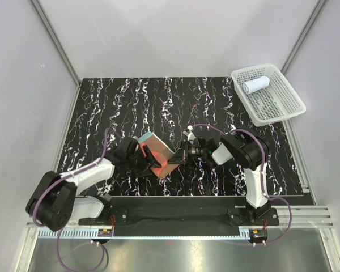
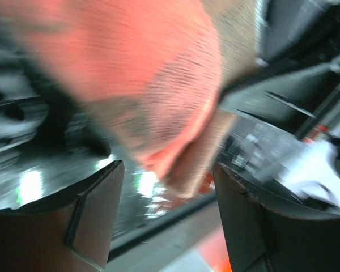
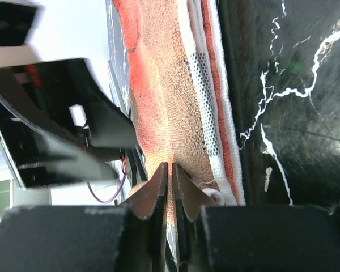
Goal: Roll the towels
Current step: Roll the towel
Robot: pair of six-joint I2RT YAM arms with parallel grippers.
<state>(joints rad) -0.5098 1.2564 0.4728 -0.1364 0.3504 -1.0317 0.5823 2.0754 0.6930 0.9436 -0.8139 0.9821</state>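
Right gripper [image 3: 170,170] pinches orange-red towel [image 3: 170,96], seemingly stretching lengthwise away.

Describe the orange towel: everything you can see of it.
The orange towel is soft terry cloth, orange-red on one face and brown on the other, with a teal edge and a white dotted band. It is loosely folded, not yet rolled, and sits tilted over the middle of the table. The right gripper pinches one edge. The left gripper is open with the towel's drooping end between its fingers. Whether it touches the table is unclear.
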